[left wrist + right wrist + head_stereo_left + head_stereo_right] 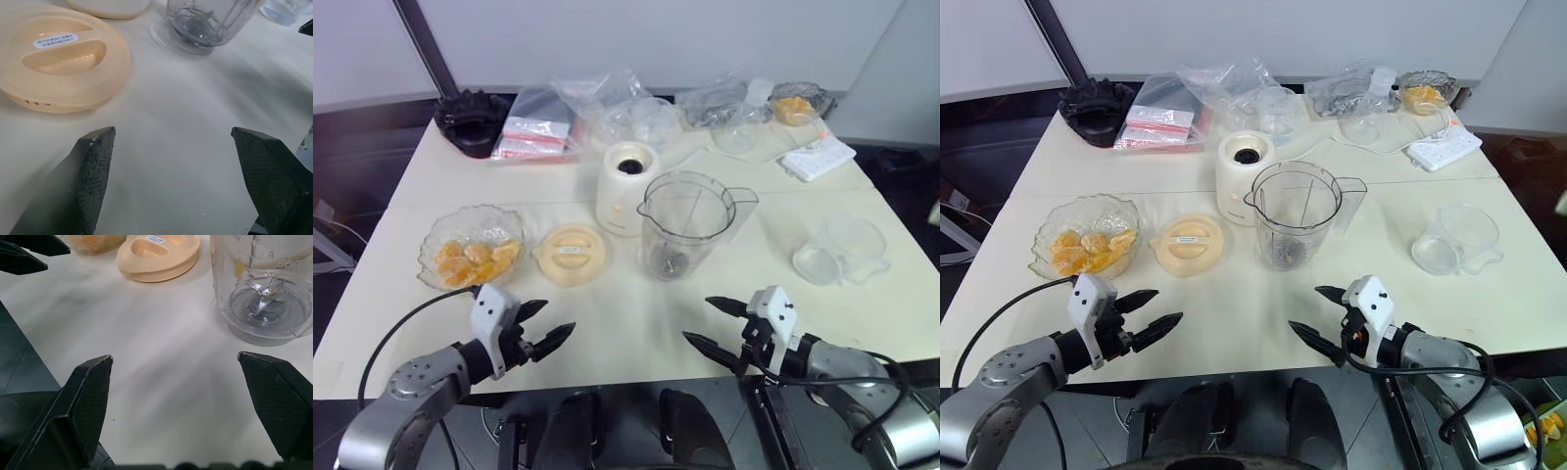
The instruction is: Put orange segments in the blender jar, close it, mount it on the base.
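Note:
Orange segments (470,259) lie heaped in a clear glass bowl (438,235) at the table's left. The blender jar (687,223) stands upright and uncovered at mid-table, its metal blade (261,293) visible at the bottom. Just behind and left of it sits the cream-white base (627,186). A pale-orange round lid (571,255) lies flat between bowl and jar. My left gripper (540,328) hovers open and holding nothing near the front edge, below the bowl. My right gripper (717,323) is open too, in front of the jar.
A smaller clear cup with a handle (840,251) stands at the right. At the back are a black ridged ring (472,120), plastic bags (597,113), a second dish of fruit (795,105) and a white power strip (817,157).

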Tool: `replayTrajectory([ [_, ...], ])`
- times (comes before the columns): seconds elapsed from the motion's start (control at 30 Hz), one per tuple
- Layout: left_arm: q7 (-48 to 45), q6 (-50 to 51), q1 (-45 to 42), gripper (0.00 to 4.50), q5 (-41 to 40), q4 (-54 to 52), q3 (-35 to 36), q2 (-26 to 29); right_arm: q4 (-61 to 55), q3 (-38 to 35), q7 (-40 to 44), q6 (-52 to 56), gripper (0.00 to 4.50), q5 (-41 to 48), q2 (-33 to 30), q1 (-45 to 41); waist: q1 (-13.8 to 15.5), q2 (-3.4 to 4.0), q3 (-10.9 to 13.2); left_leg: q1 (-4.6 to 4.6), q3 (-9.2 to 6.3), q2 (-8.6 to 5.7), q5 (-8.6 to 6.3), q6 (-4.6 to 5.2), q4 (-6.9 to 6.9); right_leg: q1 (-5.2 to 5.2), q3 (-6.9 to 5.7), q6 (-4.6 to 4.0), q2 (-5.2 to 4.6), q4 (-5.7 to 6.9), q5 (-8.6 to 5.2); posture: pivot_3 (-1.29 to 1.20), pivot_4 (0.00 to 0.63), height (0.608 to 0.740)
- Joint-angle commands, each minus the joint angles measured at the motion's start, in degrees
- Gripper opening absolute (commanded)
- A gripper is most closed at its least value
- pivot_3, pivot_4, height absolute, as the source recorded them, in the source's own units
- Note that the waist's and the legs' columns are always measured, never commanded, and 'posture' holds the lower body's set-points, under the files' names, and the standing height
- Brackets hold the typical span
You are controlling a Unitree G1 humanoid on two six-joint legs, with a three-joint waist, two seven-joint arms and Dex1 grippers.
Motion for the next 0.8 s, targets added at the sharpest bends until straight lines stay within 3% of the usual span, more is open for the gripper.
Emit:
replayTrajectory([
  [0.03,-0.8,-0.25,0.38,3.96,0.48,-1.53,-0.56,1.08,-0.81,0.25,-0.23,-0.98,4.29,-0.28,0.27,-0.51,0.0,-0.01,0.0,0.0,0.0,0.0,0.0,0.01,0.0,0.0,0.0,0.0,0.0,0.0,0.0,0.0,0.15,0.74],
  [0.7,1.68,0.13,-2.44,3.96,0.08,-1.15,1.21,0.33,-0.38,1.03,0.83,-1.91,4.29,-1.64,-0.13,-1.59,0.02,-0.07,-0.05,0.01,0.0,0.0,0.05,0.08,0.06,0.03,-0.02,-0.02,0.01,0.04,0.01,0.0,0.15,0.74],
  [0.8,6.84,4.91,-5.6,3.96,-5.2,-0.05,4.88,-3.06,-0.66,1.2,0.72,-1.23,4.29,-1.23,0.03,-2.59,0.07,-0.1,-0.06,0.01,-0.01,0.0,0.06,0.1,0.11,0.04,-0.02,-0.02,0.01,0.09,0.02,0.0,0.15,0.74],
])
